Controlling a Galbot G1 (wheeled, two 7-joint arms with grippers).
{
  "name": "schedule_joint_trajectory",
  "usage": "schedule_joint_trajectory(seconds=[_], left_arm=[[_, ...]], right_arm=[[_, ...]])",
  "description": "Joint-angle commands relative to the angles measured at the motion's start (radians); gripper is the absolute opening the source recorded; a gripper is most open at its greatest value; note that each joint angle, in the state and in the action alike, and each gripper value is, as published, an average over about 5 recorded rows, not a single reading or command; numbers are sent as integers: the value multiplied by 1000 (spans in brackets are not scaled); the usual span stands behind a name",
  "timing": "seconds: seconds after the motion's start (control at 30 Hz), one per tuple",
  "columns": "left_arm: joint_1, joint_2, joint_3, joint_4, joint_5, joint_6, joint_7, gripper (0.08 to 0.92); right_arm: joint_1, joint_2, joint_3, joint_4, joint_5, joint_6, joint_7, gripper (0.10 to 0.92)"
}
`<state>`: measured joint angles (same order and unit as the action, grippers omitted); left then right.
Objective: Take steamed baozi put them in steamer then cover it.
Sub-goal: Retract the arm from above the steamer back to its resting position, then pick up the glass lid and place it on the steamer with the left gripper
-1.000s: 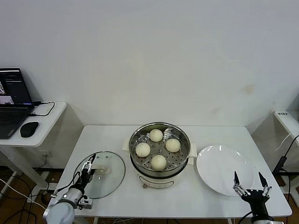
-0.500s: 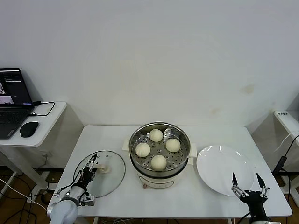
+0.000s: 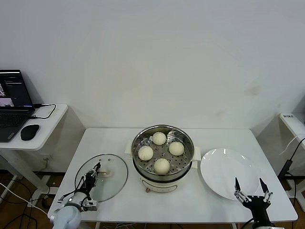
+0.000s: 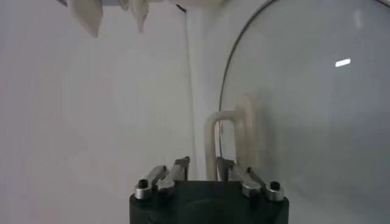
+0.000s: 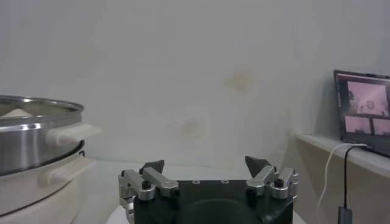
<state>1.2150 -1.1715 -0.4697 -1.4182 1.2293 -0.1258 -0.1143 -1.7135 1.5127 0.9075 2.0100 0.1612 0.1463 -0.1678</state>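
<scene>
Since a second ago, the left gripper (image 3: pixel 95 170) has drawn its fingers together around the cream-white handle (image 4: pixel 230 141) of the cover (image 3: pixel 113 179); a second back they stood wide apart over it. In the left wrist view the fingertips sit close on either side of the handle's loop, clamped on it or nearly so. The cover itself has not moved: it lies flat on the table (image 3: pixel 109 138), to the left of the steamer (image 3: pixel 163 164).

The right gripper (image 3: pixel 249 185) has dropped slightly lower at the near right edge, just over the near rim of the white plate (image 3: pixel 224 169). Its fingers stay spread wide and hold nothing.

All four steamed baozi (image 3: pixel 162 165) sit in the steamer's perforated basket, as before, and the basket is uncovered.

The table is a white rectangle set against a plain white wall (image 3: pixel 157 57). To the left stands a smaller white side desk (image 3: pixel 47 124) carrying an open laptop (image 3: pixel 13 102), a black mouse (image 3: pixel 29 132) and a black cable (image 3: pixel 46 110). More cables (image 3: pixel 19 195) trail on the floor beneath it. At the far right, another white surface (image 3: pixel 291 125) shows at the frame's edge.
</scene>
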Motion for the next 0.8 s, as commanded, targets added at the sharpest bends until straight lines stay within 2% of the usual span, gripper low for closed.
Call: schedule_joint_trajectory(seconds=[0.03,0.13,0.33,0.57,0.8], left_arm=[[15,0,-10,-2,-53,-14,-62,196],[39,3,-26,-45,-54,-16,-92,149],[125,20,-92,-196,-43,18,-98,145],[222,73,-203,-424,-125,92,0,145],[236,181,-290,-620,-239,182,130,145]], right_arm=[[-1,1,-6,0,-5,2,-1,823],[-2,1,-13,4,-10,2,-1,823],[-9,-1,-26,24,-20,2,-2,823],[-23,-4,-44,43,-34,5,-3,823],[-32,-2,-51,50,-72,20,-1,823]])
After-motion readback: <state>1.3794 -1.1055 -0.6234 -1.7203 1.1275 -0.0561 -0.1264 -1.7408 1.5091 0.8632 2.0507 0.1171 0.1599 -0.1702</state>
